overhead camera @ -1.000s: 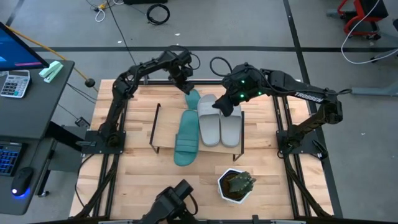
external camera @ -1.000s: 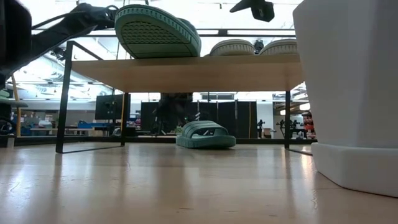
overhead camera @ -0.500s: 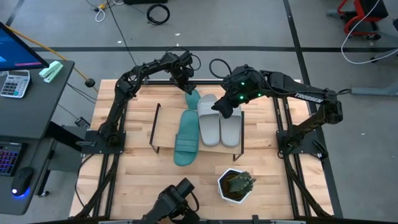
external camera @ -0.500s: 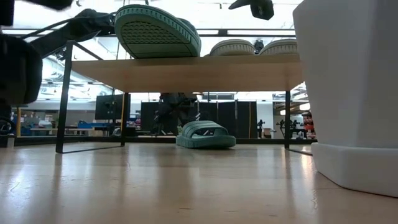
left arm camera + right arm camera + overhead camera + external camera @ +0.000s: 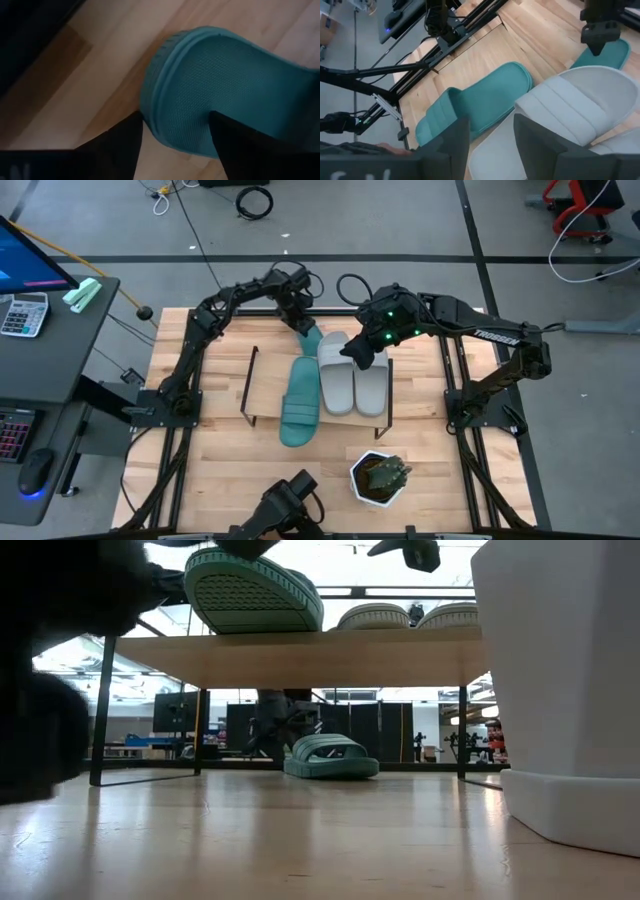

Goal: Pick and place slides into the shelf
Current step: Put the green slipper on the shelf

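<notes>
Behind the shelf (image 5: 262,385), the left claw (image 5: 300,320) has dropped to the fourth slide (image 5: 312,336), fingers apart astride its edge; the right claw (image 5: 360,352) hovers, parted, empty.

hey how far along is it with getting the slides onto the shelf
Done: two grey slides and one teal slide lie on the shelf.

In hand: the left gripper, open, is at the last teal slide on the table behind the shelf.

Left: grasping and shelving it. The right gripper hovers over the grey pair.
</notes>
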{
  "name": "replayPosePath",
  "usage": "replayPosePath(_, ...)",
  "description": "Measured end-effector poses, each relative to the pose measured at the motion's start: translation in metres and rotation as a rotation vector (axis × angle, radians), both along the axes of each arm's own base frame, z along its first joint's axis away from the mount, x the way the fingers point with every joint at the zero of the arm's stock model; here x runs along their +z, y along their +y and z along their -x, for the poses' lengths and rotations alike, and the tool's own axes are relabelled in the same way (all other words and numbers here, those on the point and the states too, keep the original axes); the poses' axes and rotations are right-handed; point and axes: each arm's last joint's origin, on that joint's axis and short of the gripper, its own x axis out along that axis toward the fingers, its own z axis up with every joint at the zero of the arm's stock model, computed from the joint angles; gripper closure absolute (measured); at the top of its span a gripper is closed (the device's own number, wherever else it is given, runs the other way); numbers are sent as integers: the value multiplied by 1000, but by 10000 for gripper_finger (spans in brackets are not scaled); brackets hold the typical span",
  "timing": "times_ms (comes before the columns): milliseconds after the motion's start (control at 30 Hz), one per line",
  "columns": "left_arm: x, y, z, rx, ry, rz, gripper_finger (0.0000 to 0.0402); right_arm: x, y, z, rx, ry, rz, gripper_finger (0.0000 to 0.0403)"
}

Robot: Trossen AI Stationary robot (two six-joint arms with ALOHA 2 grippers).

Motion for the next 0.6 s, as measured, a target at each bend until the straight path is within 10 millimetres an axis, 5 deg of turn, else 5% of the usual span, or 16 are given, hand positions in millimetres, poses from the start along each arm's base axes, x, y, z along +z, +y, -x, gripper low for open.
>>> replayPosePath(400,0,6,-1,-2,-50,-29,353,0,-1,0,-22,3,18,243)
replayPosePath(600,1,12,4,-8,-53,-41,359,0,-1,0,-30,4,25,243)
